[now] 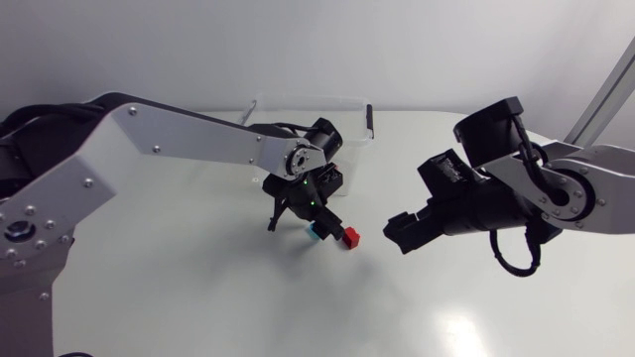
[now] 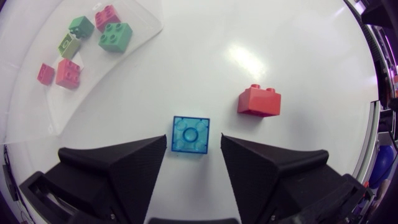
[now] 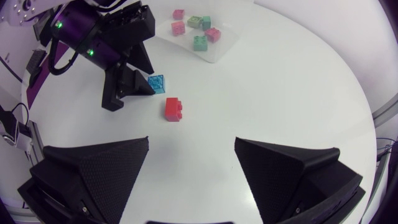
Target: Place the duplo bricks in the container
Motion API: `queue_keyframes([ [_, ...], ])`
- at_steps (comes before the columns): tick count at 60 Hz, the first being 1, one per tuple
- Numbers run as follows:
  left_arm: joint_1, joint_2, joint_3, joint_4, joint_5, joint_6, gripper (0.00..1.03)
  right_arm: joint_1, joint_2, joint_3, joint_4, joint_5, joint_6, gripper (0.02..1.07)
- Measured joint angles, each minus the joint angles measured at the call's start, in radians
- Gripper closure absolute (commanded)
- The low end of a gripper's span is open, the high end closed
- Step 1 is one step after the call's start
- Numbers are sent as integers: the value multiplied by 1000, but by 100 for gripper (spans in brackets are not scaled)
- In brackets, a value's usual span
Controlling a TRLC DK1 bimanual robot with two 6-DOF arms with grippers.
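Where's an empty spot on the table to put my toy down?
The table is bare between the red brick and the right hand. It is crowded around the left hand, the blue brick and the container.

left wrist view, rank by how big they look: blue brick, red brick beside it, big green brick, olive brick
1. blue brick and red brick: look about alike, so not ranked; the blue one is nearest the camera
2. big green brick, farther away
3. olive brick, clearly smallest
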Motion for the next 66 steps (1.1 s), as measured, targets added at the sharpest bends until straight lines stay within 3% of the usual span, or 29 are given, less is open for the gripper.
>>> queue_keyframes([
  [16,10,53,91,-83,0,5,50,1,8,-16,19,-5,-5,7],
  [28,10,104,156,-151,0,15,79,31,80,-16,47,-9,-10,7],
  [34,9,118,176,-160,0,16,85,56,138,-15,76,1,-10,7],
  [45,9,110,163,-155,0,19,87,89,249,5,143,38,-10,7],
  [55,9,2,47,-144,0,19,87,114,332,36,187,73,-9,8],
  [66,13,-242,-44,-120,0,18,87,139,424,88,228,105,-9,19],
])
